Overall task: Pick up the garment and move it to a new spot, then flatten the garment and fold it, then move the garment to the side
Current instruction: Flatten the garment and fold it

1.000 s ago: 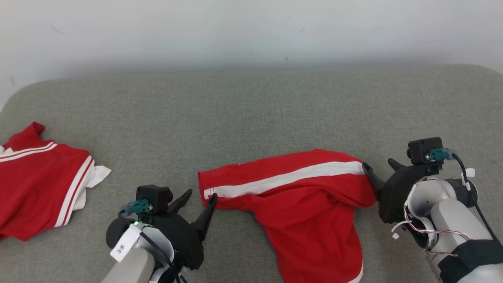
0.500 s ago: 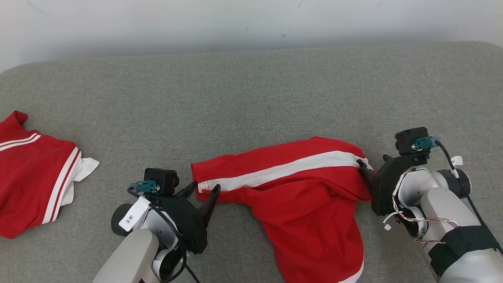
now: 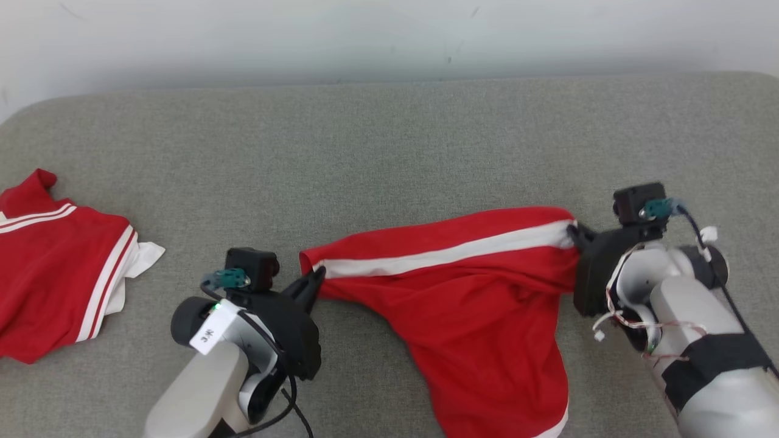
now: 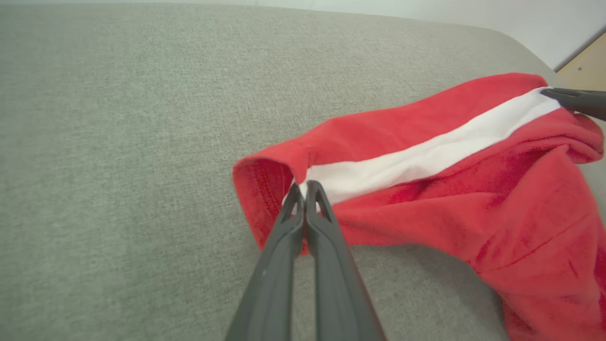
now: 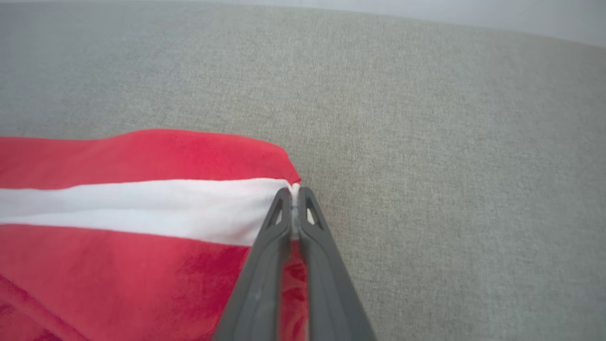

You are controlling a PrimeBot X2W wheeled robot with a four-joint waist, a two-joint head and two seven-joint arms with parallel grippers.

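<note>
Centrally, reaching toward 5 o'clock in the head view, the red garment point(image 3: 487, 304) lies on the grey fabric surface point(image 3: 389, 152). Its white stripe point(image 3: 450, 255) is drawn out between the two tools.

At the garment's 9 o'clock corner, the left tool point(image 3: 313, 277) has its fingers pressed together and pinches the cloth. The left wrist view shows the tips closed where the stripe meets the rolled red hem.

At the garment's 3 o'clock corner, the right tool point(image 3: 573, 232) likewise has its fingers pressed together. The right wrist view shows white cloth caught between the tips at the stripe's end.

Below the stripe, the rest of the cloth spreads toward 6 o'clock and meets the bottom edge of the head view.

A second red garment point(image 3: 55, 267), with paired white stripes, lies at 9 o'clock on the surface, well apart from the first.

A white tag point(image 3: 210, 328) on the left arm bears dark characters. The first resembles "3" and the rest is too small to read.

A pale wall point(image 3: 389, 36) closes the scene at 12 o'clock.
</note>
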